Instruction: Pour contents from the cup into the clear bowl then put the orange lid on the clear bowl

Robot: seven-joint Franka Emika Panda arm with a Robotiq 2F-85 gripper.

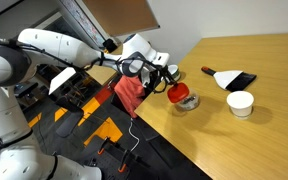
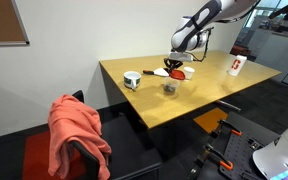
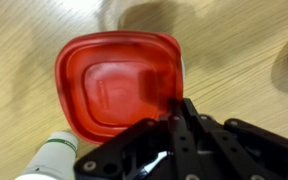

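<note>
The wooden table (image 3: 234,40) filled the wrist view. The orange lid (image 3: 119,88) lay across the frame's centre. The gripper (image 3: 180,110), entering from the bottom right, was clamped on the lid's lower right edge. The cup (image 3: 52,158) stood at lower left, beside the lid.

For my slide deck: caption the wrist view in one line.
Shut tool grips the orange lid by one edge, wooden table beyond.

No legible text, brand or number is shown in any view. A red mark is seen on a white container (image 2: 236,66) on the tabletop (image 2: 204,92), too small to be read. Embossing on the orange lid (image 3: 114,85) is blurred.
</note>
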